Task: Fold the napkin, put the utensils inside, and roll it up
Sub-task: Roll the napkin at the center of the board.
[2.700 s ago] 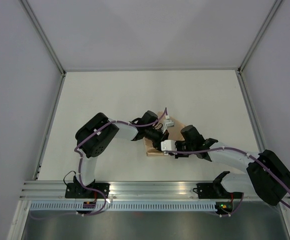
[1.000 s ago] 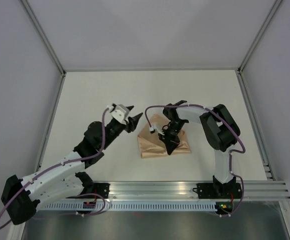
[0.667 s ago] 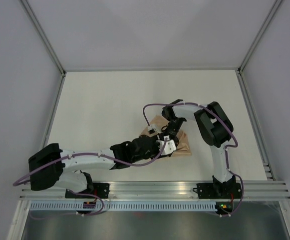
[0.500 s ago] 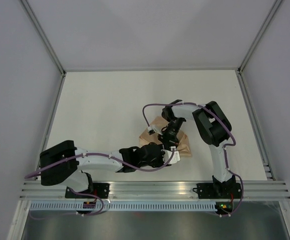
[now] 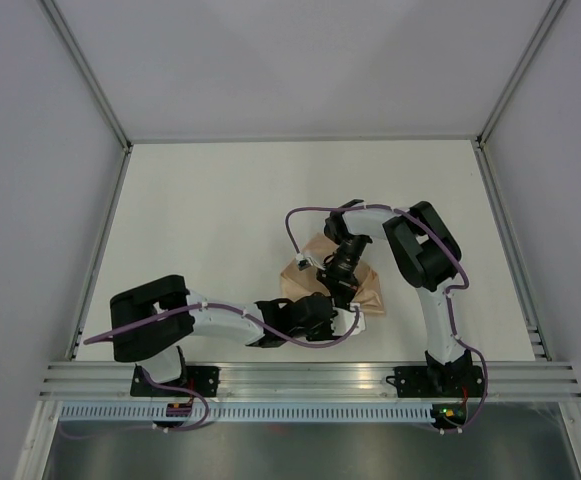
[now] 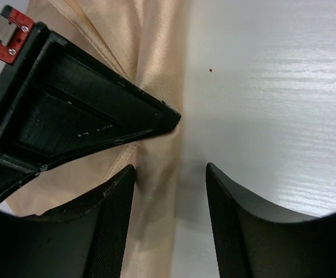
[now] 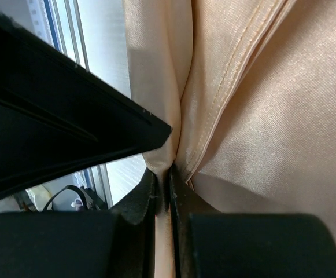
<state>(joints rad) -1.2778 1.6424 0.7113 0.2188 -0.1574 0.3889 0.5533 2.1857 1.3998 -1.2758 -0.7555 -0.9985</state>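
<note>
Near-centre on the table [image 5: 220,200], toward the front edge: napkin [image 5: 373,293] sits bunched in folds, not flat. Light orange-tan, stitched hem visible in R wrist view.

My R claw [image 7: 168,180] is clenched on a raised pinch of napkin. Its fingers [image 7: 141,202] are pressed together w/ cloth layers running up from between them.

My L claw [image 6: 169,171] is released, fingers [image 6: 98,226] apart, low at the napkin's edge. One finger is over cloth, the other over bare table, and the cloth edge runs up through the gap. Not gripping anything.

Claws are nearly tip to tip. R claw's black wedge fills upper-left of L wrist view, its tip just above the L gap.

Top view: both wrists meet over the napkin's near side. R arm curls in from behind it, L arm reaches across along the front. Can't tell fold count from any view.
</note>
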